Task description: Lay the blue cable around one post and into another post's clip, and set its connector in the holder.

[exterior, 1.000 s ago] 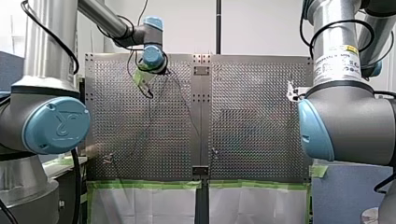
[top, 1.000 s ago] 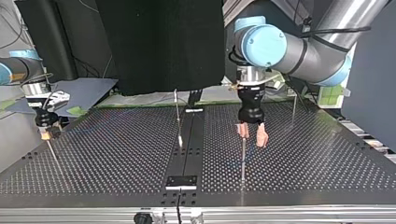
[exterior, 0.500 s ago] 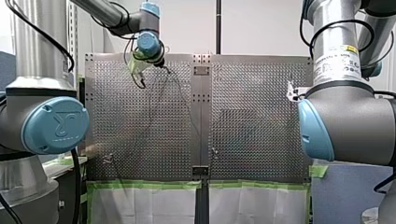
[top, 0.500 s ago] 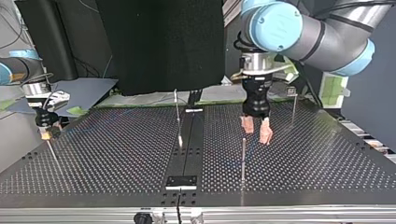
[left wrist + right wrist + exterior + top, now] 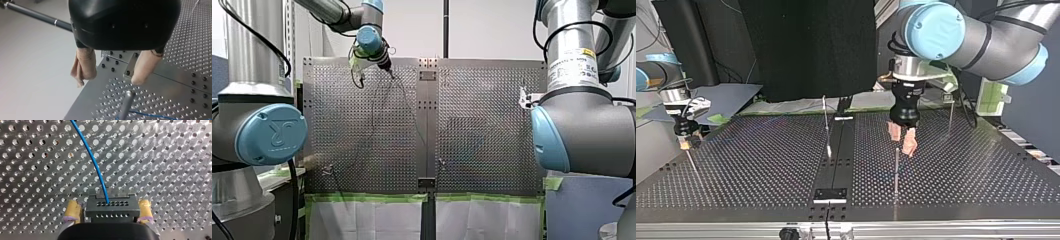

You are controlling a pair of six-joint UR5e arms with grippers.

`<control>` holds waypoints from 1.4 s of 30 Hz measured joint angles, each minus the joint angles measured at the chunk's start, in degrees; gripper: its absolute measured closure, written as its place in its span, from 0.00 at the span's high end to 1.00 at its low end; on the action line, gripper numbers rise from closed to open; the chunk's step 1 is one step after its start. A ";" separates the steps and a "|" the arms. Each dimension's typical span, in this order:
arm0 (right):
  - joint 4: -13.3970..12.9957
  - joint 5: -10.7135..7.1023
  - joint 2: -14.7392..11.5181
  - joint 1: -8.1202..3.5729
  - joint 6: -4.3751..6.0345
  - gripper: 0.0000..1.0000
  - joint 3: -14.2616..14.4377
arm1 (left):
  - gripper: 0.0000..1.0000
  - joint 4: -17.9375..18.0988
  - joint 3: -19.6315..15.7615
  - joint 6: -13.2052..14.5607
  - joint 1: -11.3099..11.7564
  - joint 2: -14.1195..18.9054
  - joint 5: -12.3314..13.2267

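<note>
Cable held fast: my right gripper [image 5: 108,212] clamps the black, multi-holed connector [image 5: 112,206] — a thin blue cable [image 5: 93,157] curving from it over the perforated table [image 5: 175,170]; my left gripper [image 5: 110,78] hangs spread above a post [image 5: 126,102].

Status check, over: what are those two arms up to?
Left end effector open, empty, above a post. Right end effector shut on connector, blue cable trailing. No obstruction seen.

Left gripper [image 5: 110,80] spread, right gripper [image 5: 108,216] clamped

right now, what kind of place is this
Probably a robotics lab bench: a perforated metal table with a thin upright post, and my right pincer clamping the connector of the blue cable.
</note>
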 joint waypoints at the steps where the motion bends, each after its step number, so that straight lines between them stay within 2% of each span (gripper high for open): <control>1: 0.01 0.00 0.00 0.00 0.00 0.99 0.00 | 0.98 -0.44 0.37 0.48 0.00 0.00 0.10; 6: 0.03 0.00 0.00 -0.01 0.00 0.99 0.00 | 0.98 -2.39 1.38 3.00 0.00 -0.05 0.41; 15: -0.02 0.09 0.00 0.00 0.00 0.99 0.00 | 0.98 -3.43 1.55 7.48 -0.02 -0.29 2.07; 23: -0.67 0.09 0.00 0.03 0.20 0.99 -0.02 | 0.98 -6.12 1.58 12.41 -0.54 -2.48 2.96; 42: -1.00 0.05 0.00 0.11 0.17 0.99 -0.02 | 0.98 -6.77 1.61 23.84 -1.13 -2.77 2.67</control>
